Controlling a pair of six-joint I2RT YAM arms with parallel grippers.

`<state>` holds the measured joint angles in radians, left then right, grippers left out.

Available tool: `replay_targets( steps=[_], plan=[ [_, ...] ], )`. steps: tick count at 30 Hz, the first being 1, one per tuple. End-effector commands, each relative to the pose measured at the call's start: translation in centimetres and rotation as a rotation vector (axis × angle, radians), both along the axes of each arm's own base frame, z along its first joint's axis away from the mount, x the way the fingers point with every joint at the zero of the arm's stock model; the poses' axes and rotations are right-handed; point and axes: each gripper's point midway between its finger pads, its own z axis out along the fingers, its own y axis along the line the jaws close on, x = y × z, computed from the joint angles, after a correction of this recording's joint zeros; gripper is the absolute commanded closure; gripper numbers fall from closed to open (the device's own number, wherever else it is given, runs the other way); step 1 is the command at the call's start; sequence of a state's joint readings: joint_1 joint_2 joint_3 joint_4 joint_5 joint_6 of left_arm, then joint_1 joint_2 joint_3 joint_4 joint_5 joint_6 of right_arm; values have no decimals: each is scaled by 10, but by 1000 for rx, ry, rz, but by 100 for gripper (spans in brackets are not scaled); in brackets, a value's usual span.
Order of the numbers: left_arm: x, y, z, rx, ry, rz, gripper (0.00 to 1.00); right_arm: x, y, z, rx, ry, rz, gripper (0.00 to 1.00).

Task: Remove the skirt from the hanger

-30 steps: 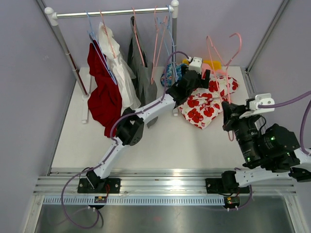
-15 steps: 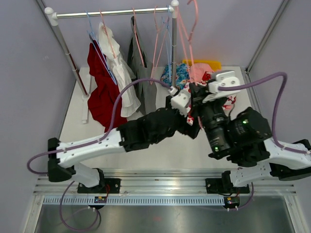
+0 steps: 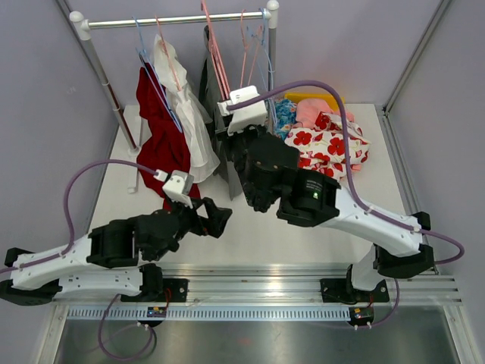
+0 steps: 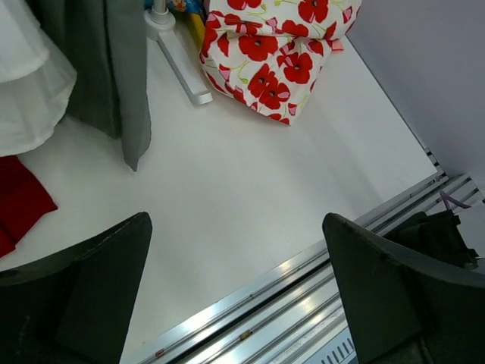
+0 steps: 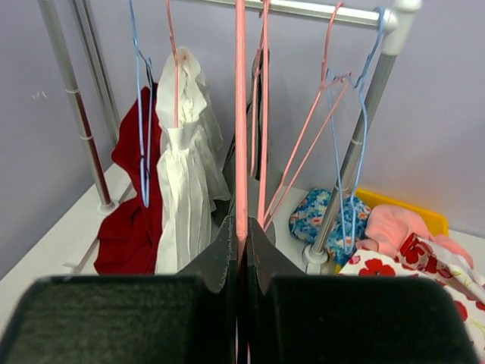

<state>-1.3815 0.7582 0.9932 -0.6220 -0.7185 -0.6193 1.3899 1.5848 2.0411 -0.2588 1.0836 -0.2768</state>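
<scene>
Lying in a loose heap at the far right of the white table point(image 4: 227, 197), the skirt point(image 3: 327, 144), white with red poppies, is seen free of any hanger, close beside the foot of the rack's right post point(image 5: 356, 152). It is bordered at the back by a pink cloth point(image 5: 390, 227) and a blue patterned cloth point(image 5: 318, 216). The right gripper point(image 5: 242, 231) is clenched on a thin pink hanger point(image 5: 240, 114), which is held upright between the black fingers and raised in front of the rail point(image 3: 174, 20); whether its hook sits on the rail cannot be told. A white garment point(image 5: 186, 167), a red garment point(image 3: 163, 152) and a grey garment point(image 4: 114, 68) are hung from the rail to the left, and bare pink and blue hangers point(image 5: 333, 114) are grouped at its right end. The left gripper point(image 4: 235, 227) is held well above the near part of the table, well apart from the skirt, with its jaws spread wide and nothing between them.
</scene>
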Motion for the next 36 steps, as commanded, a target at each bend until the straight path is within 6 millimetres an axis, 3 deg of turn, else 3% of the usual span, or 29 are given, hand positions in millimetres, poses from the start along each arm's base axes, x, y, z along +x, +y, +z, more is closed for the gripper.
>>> replay_targets(
  steps=[1, 7, 11, 15, 16, 17, 18, 20, 21, 22, 23, 24, 25, 26, 28, 32, 33, 35, 36],
  plan=[
    [4, 30, -6, -20, 24, 103, 1, 24, -3, -12, 46, 63, -20, 100],
    [4, 50, -11, -6, 17, 130, 1, 61, -30, -52, 108, 164, -110, 100],
    [5, 52, -11, -2, 0, 130, 1, 77, -33, -64, 109, 186, -110, 100],
    [7, 48, -7, -9, -19, 125, 1, 100, -19, -74, 121, 208, -70, 100],
    [7, 47, -5, -12, -27, 122, 1, 104, -15, -63, 139, 197, -46, 100],
    [7, 46, -6, -7, -29, 121, 1, 117, -6, -71, 110, 205, -51, 100],
    [8, 45, -7, -3, -30, 120, 1, 121, -5, -56, 128, 184, -47, 100],
    [8, 44, -9, 6, -32, 122, 1, 139, 7, -64, 79, 182, -46, 100],
    [8, 45, -9, 8, -31, 124, 1, 144, 7, -49, 100, 156, -44, 100],
    [9, 45, -10, 10, -29, 128, 1, 150, 11, -47, 99, 149, -36, 100],
    [8, 46, -12, 14, -28, 128, 1, 164, 19, -59, 77, 159, -41, 100],
    [8, 47, -13, 16, -27, 130, 1, 176, 8, -47, 101, 140, -57, 100],
    [8, 50, -13, 15, -25, 138, 1, 185, 9, -48, 107, 144, -49, 100],
    [8, 52, -13, 10, -25, 138, 1, 200, 14, -63, 95, 166, -53, 100],
    [8, 57, -13, 6, -23, 146, 1, 219, 1, -58, 122, 160, -76, 100],
    [8, 67, -14, 8, -22, 167, 1, 248, -13, -74, 138, 173, -115, 100],
    [9, 68, -13, 8, -23, 171, 1, 253, -15, -90, 119, 198, -124, 100],
    [9, 71, -11, 6, -29, 174, 1, 259, -23, -98, 134, 221, -131, 100],
    [9, 71, -11, 7, -32, 176, 1, 261, -24, -111, 116, 247, -136, 100]
  ],
)
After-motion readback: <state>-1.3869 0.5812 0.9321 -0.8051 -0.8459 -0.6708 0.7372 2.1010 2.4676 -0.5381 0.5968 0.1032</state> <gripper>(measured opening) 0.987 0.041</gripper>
